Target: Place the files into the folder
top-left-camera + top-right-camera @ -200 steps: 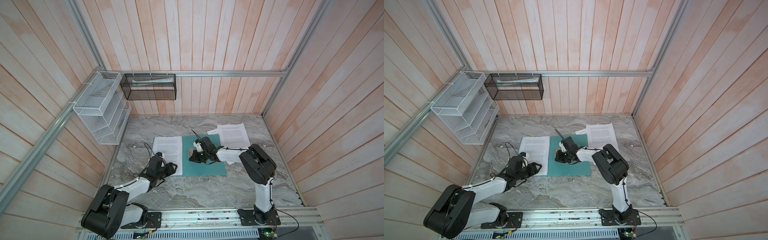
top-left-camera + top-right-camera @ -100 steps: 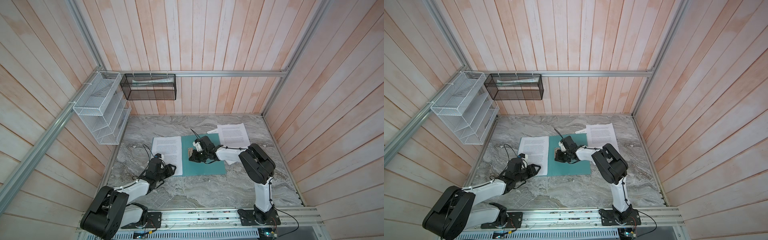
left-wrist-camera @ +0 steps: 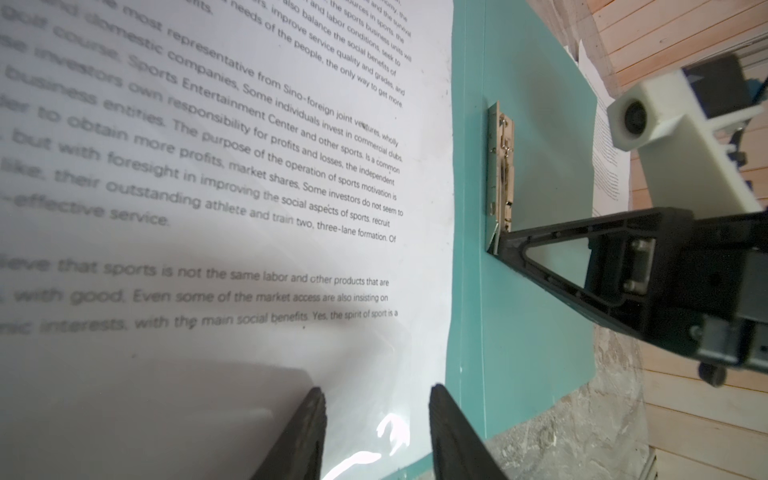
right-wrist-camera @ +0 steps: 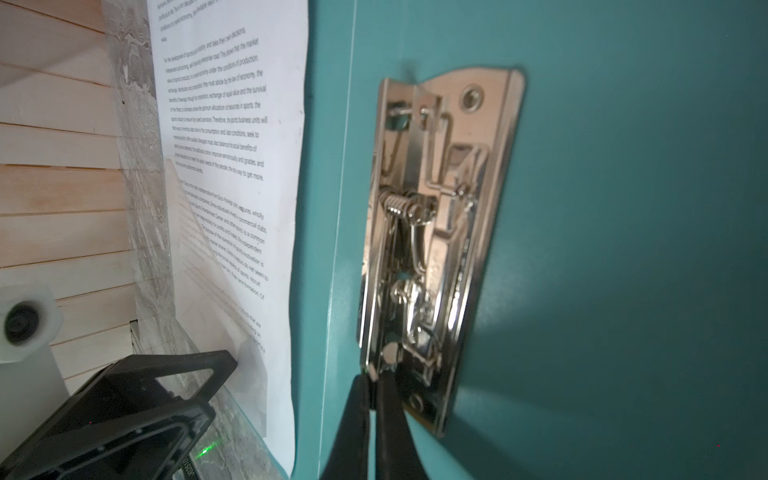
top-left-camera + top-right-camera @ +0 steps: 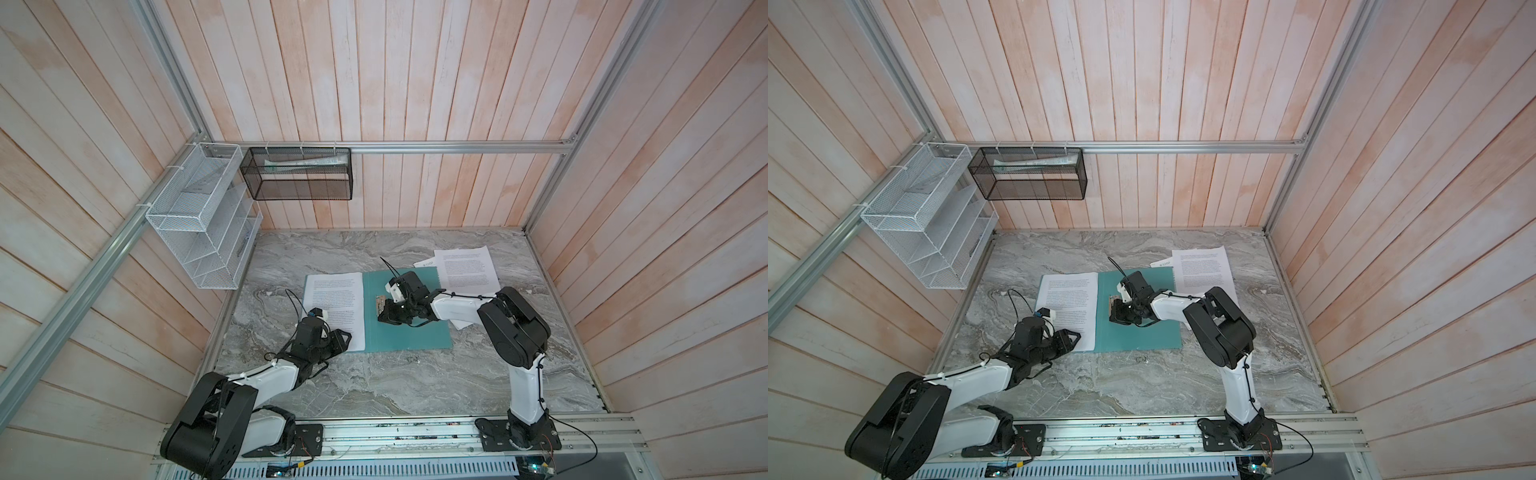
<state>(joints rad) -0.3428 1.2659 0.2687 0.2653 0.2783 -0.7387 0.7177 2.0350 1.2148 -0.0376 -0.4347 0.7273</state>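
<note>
Left jaws have drawn in over the last second. They are narrower than they stood, but a gap remains. My left gripper (image 3: 376, 390) straddles the near right corner of the sheet (image 5: 334, 307) and, as far as I can see, does not grip it. The sheet has not shifted. My right gripper (image 4: 374, 376) is unchanged, closed tight on the near end of the clip (image 4: 436, 232), with a sliver of metal between the tips.

Reading: the pinch on the first sheet is only starting. Nothing is under the clip yet, so I judge all of the filing remains.

Folder (image 5: 409, 332) lies open and flat mid-table on the marble top (image 5: 374, 386). Its fold runs near–far. The clip sits just right of the fold, its length near–far too.

The sheet lies just left of the clip with its right edge along the fold. Its long axis runs near–far, parallel to the clip. Text lines run left–right, with the page head at the far end, as best I can tell. A short slide right should bring its long edge to the clip.

Other sheets (image 5: 465, 270) lie far right, at the folder's far right corner, slightly skewed.
</note>
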